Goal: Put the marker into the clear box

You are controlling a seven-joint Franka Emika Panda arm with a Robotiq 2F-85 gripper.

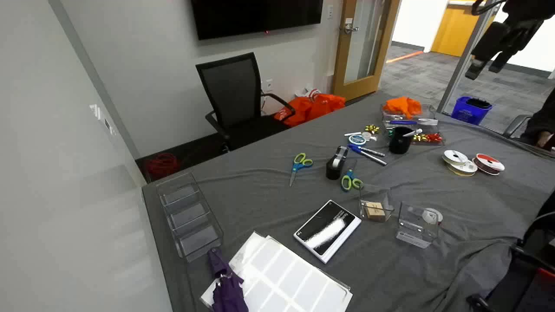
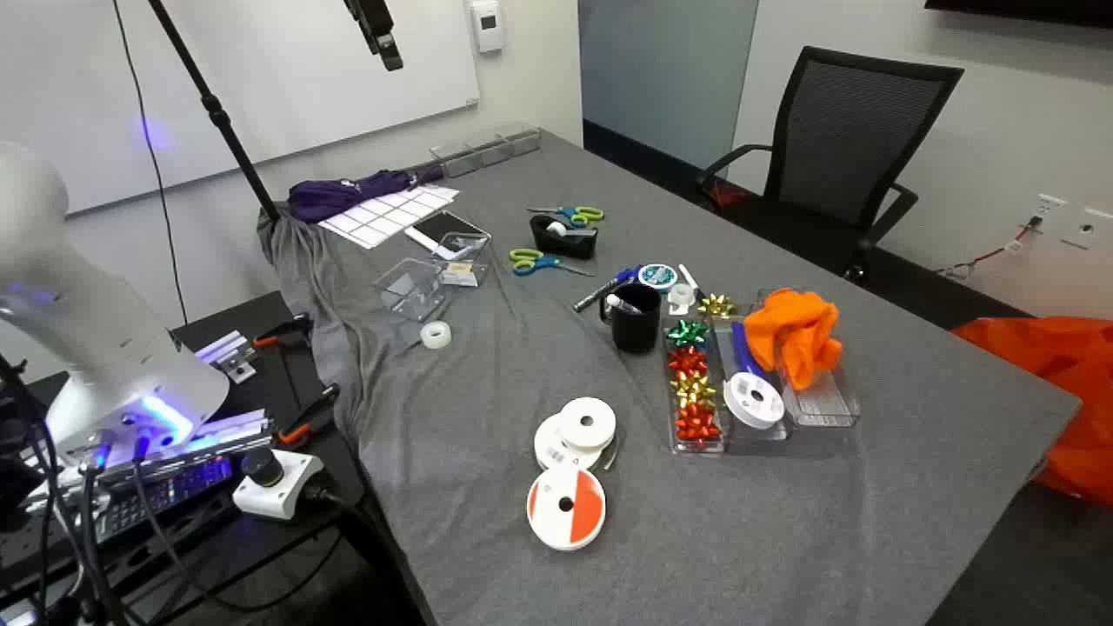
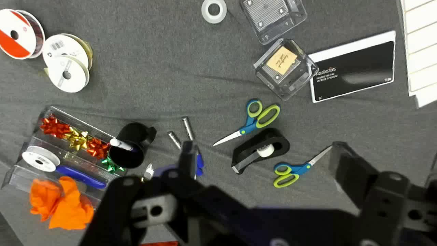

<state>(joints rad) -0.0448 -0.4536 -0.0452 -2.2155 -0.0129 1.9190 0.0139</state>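
Two silver markers with blue caps lie on the grey cloth; they show in an exterior view [image 1: 368, 155] and in the wrist view [image 3: 187, 128], partly behind a finger. Another marker [image 3: 121, 145] with a white end stands tilted in a black mug [image 3: 128, 155]. A small clear box [image 3: 293, 87] holds a tan block; it also shows in an exterior view [image 1: 386, 212]. A second clear box [image 3: 269, 32] stands beside it. A long clear divided box [image 1: 189, 216] lies at the table's far end. My gripper [image 3: 265, 148] is open and empty, high above the table [image 1: 484, 71].
A black tape dispenser [image 3: 261, 150] and two scissors [image 3: 251, 123] lie between the markers and boxes. A white-and-black pack [image 3: 355, 66] touches or nearly touches the small box. Ribbon spools [image 2: 567, 509] and trays with bows and orange cloth [image 2: 791, 339] are near the mug.
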